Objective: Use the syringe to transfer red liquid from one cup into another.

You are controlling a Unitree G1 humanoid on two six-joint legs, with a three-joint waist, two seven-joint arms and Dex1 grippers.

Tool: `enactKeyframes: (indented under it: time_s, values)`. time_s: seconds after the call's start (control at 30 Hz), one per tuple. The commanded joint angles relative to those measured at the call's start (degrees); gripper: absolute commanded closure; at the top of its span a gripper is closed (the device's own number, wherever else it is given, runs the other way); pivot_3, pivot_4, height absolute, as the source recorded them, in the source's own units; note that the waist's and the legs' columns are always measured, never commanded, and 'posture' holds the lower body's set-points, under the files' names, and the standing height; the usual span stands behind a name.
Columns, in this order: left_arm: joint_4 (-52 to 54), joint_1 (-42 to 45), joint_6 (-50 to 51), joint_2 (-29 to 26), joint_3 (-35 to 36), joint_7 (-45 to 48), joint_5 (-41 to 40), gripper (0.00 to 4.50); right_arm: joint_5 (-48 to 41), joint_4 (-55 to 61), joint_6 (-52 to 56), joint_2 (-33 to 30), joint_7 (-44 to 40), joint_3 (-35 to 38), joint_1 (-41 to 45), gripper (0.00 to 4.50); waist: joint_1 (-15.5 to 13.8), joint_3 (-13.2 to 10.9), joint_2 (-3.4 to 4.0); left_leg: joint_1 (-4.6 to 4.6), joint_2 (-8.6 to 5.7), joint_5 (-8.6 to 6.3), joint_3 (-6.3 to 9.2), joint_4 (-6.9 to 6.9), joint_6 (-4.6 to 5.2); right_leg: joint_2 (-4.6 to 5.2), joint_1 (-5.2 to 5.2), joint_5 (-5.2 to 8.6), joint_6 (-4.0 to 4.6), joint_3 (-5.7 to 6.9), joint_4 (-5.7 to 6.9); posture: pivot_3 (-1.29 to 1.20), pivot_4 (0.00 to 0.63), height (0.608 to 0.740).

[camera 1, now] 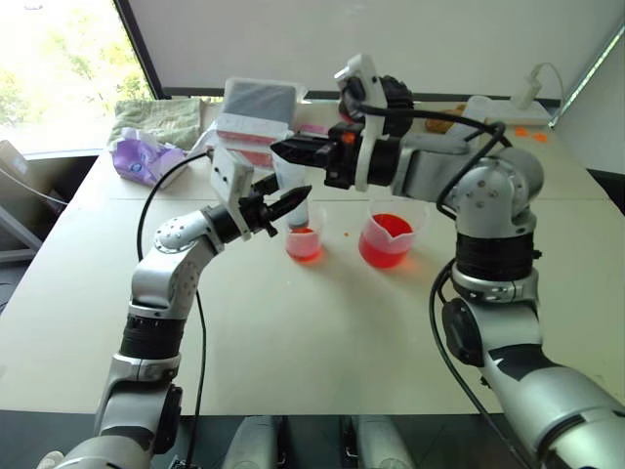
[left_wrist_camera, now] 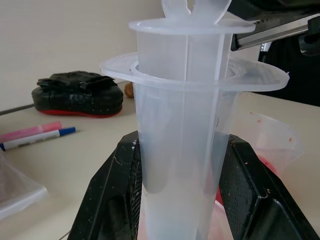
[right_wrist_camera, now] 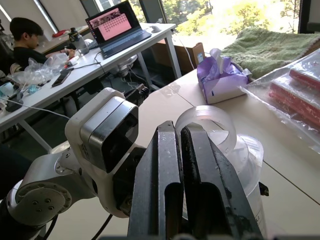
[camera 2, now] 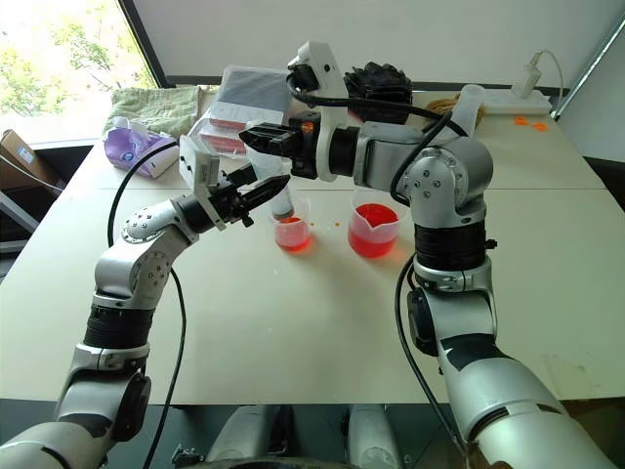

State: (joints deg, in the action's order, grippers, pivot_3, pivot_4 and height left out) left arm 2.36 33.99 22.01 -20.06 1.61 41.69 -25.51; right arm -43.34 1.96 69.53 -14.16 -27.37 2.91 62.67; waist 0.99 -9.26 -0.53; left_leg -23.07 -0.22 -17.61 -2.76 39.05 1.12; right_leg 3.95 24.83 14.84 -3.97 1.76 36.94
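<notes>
**Over the smaller cup: syringe held upright, plunger pressed down**

Directly above the smaller cup [camera 1: 304, 242], the syringe [camera 1: 291, 188] stands upright with its lower end inside the rim. The left gripper [camera 1: 280, 206] is clamped on the barrel. The right gripper [camera 1: 293, 150], its fingers pressed together, lies on the plunger top. Red liquid [camera 1: 305, 249] sits in the smaller cup; more lies in the spouted beaker [camera 1: 386, 239], just beside that cup.

Hazards:
- The light cup may tip if the syringe shifts sideways against its wall.
- Off-centre pressure from the right gripper may skid off the plunger ring and tilt the barrel.
- Red drops may fall between cup and beaker when the syringe is lifted.

View differences: the left wrist view shows the fingers [left_wrist_camera: 112, 200] flanking the barrel and a near-empty tube. The right wrist view shows the plunger ring [right_wrist_camera: 206, 120] beneath the closed fingers. The head views place both vessels.
</notes>
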Motion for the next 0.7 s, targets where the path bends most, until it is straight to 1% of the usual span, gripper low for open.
enactKeyframes:
  time_s: [0.03, 0.7]
  values:
    - [2.41, 3.72, -1.56, -0.5, 2.45, -0.1, -1.58, 2.78, -0.26, 0.58, 1.71, 0.92, -0.62, -2.41, -1.11, 4.49, 0.01, 0.0, 0.0, 0.0, 0.0, 0.0, 0.0, 0.0, 0.0, 0.0, 0.0, 0.0, 0.0, 0.0, 0.0, 0.0, 0.15, 0.74]
    - [0.52, 6.06, -1.95, -0.74, 2.96, 0.23, -1.79, 2.78, 0.59, 0.67, 1.11, 0.99, -1.31, -2.51, -2.04, 4.49, 0.02, 0.0, 0.0, -0.02, 0.0, 0.0, 0.0, -0.02, 0.0, 0.0, 0.03, 0.0, 0.0, 0.0, 0.0, 0.0, 0.15, 0.74]
